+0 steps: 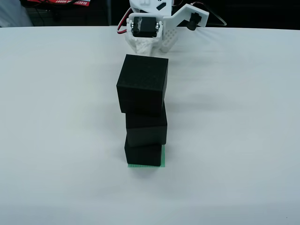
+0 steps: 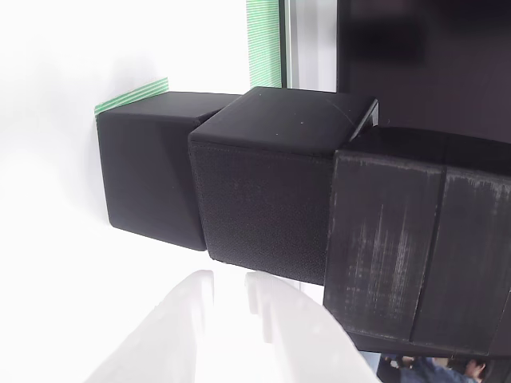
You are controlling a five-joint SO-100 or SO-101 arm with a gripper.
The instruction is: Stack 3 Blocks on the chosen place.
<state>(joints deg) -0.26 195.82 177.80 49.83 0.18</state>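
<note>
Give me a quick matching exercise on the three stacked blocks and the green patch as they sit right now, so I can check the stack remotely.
From the view from above.

Things:
1. top block
2. middle block
3. bottom block
4. green striped patch

States:
A. flat on the white table, showing along the front and right edges of the stack
B. sits directly on the green patch
C. sandwiched between two other blocks
D. highest, with nothing on it, twisted slightly against the block below

Pairs: 1-D, 2-C, 3-B, 4-A
</note>
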